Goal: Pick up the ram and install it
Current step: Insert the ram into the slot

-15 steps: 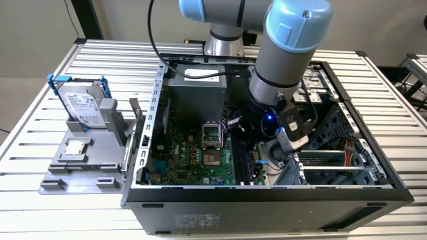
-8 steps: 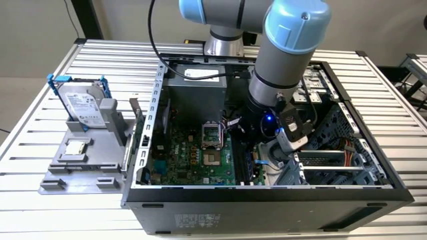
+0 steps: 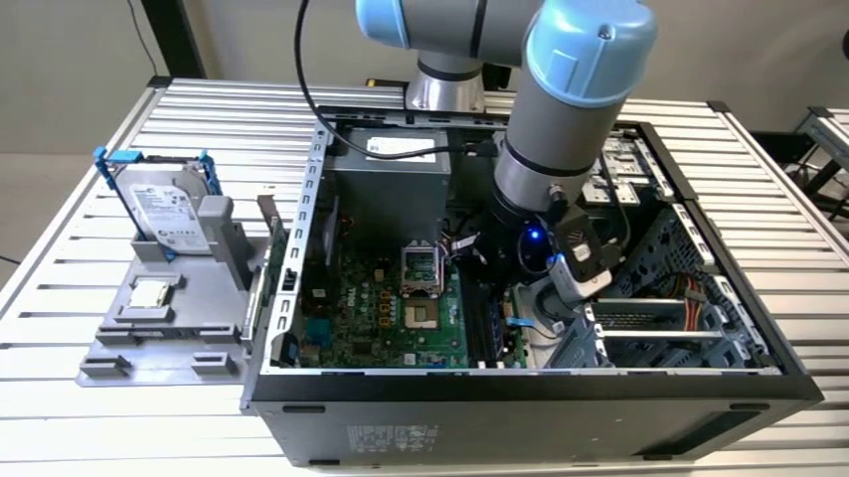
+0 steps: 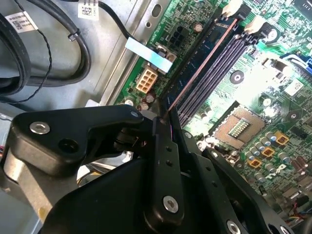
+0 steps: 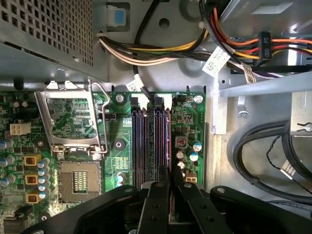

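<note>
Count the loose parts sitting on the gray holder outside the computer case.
2. A hard drive stands upright at the far end of the gray holder, and a small square chip lies flat just nearer the camera. Nothing there looks hidden.

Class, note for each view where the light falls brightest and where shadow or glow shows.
Exterior view: a blue light glows on the arm's wrist, and the case beneath is shadowed. Second wrist view: glare whitens the motherboard beside the ram. First wrist view: the gripper is a dark silhouette.
</note>
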